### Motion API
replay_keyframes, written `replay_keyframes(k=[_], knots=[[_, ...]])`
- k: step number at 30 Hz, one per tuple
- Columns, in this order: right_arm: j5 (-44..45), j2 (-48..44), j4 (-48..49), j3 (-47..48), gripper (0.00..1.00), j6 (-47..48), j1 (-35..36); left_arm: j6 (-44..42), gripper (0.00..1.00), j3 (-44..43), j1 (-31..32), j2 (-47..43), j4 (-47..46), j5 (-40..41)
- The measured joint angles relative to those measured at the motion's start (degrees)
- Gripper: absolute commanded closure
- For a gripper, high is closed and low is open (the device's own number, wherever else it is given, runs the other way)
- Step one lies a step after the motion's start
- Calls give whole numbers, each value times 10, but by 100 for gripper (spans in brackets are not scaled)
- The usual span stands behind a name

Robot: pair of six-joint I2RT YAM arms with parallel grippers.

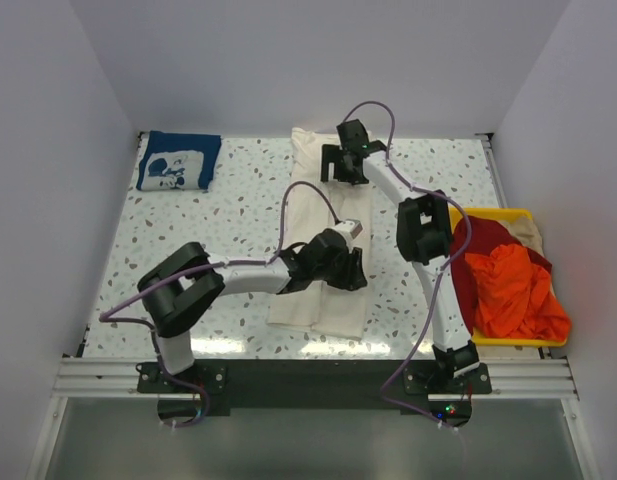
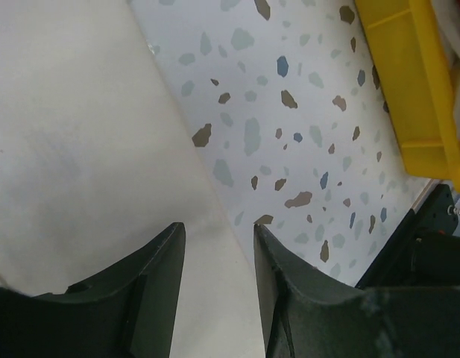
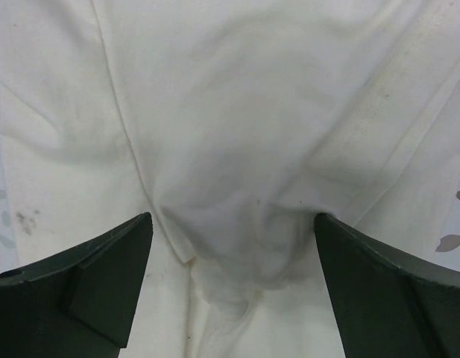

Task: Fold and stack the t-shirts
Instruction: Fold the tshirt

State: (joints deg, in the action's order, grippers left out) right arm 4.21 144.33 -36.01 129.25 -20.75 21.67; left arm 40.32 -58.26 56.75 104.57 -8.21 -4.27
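Note:
The large cream t-shirt lies folded into a long strip down the middle of the table. My left gripper is open, low over the strip's right edge; in the left wrist view its jaws straddle that edge of the cream cloth. My right gripper is wide open over the strip's far end, above a bunched patch of cream cloth. The navy t-shirt with white print lies folded at the far left. The orange-red t-shirt and the beige t-shirt sit in the bin.
The yellow plastic bin stands at the right edge of the table and also shows in the left wrist view. A dark red cloth lies in it too. White walls enclose the speckled table.

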Motion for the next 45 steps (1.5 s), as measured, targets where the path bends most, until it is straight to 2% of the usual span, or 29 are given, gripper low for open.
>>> replay_keyframes(k=[5,10,14,17,21,26,31,35,40,45], knots=[[-15,-5,-9,9,3,5,-1,-1,52,13,-37,-64,3,-13],[-25,-74,-24,-32,3,2,-2,-5,52,110,-95,-241,6,0],[-39,-225,2,-176,4,-17,-3,-6,51,207,-158,-379,20,23],[-57,-351,41,-309,6,-42,-3,-4,53,261,-166,-442,52,49],[-93,-529,122,-548,10,-91,-2,14,54,322,-165,-497,89,69],[-118,-662,148,-779,14,-143,17,39,57,389,-165,-537,113,75],[-153,-781,130,-929,25,-189,23,52,61,437,-165,-527,105,56],[-178,-839,125,-974,29,-214,26,65,62,463,-165,-515,92,38],[-214,-838,125,-1008,31,-233,43,79,58,474,-164,-526,83,34],[-238,-827,122,-1043,33,-247,73,96,59,484,-146,-533,68,34]])
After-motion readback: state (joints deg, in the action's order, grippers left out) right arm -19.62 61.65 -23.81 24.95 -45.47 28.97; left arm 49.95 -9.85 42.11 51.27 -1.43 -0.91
